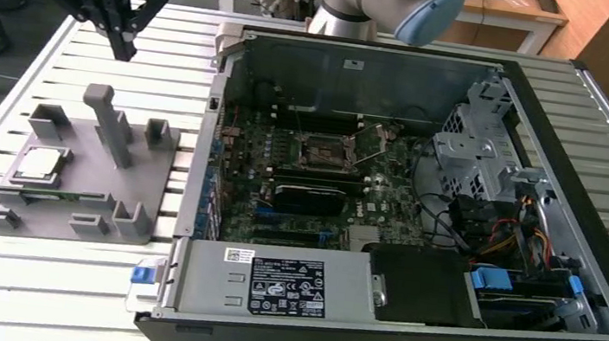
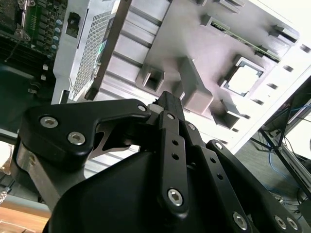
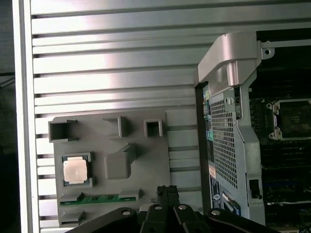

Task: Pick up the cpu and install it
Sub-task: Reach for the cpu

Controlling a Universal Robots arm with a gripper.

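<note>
Fingers closed on nothing, bases hidden by linkage; cpu lies in fixture.

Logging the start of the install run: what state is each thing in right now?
cpu: lying flat in its pocket on the grey fixture, not gripped.
gripper: shut, empty, above the table, apart from the cpu.
socket: empty, no chip in it.
computer case: lying on its side, panel off, inside exposed.
</note>
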